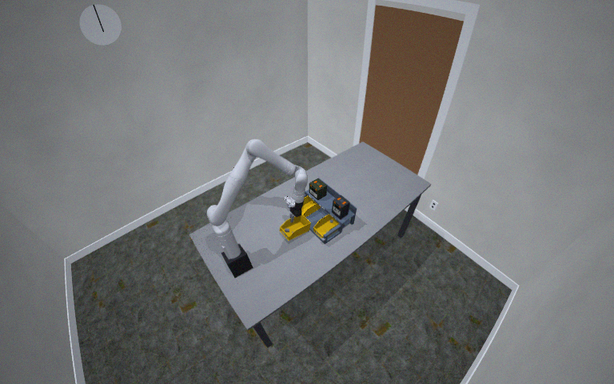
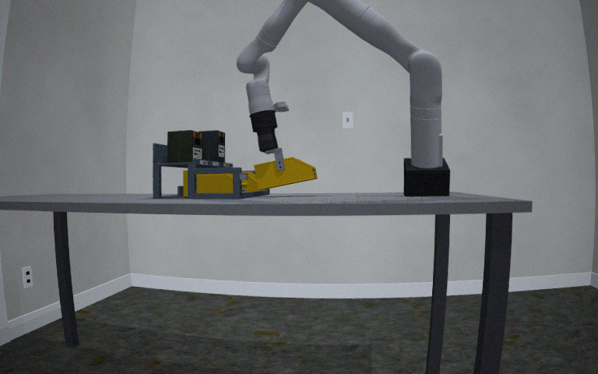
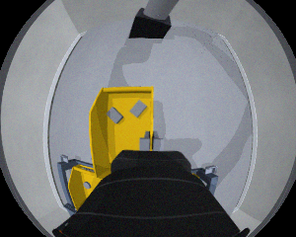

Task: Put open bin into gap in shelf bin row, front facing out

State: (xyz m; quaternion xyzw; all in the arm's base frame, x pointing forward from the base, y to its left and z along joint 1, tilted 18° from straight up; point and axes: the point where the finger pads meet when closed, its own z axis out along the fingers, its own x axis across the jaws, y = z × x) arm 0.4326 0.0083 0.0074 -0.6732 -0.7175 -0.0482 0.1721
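Observation:
The open yellow bin is off the table in front of the shelf, tilted with its open front raised and its back end lower towards the shelf. Two grey parts lie in it. My gripper is shut on one side wall of the bin. The grey-blue shelf holds a yellow bin on each side, one at the left and one at the right, with the gap between them. In the wrist view my gripper body hides the gap.
Two dark boxes stand on the low board above the bins; they also show in the exterior view. The black arm base stands on the table, on the side away from the shelf.

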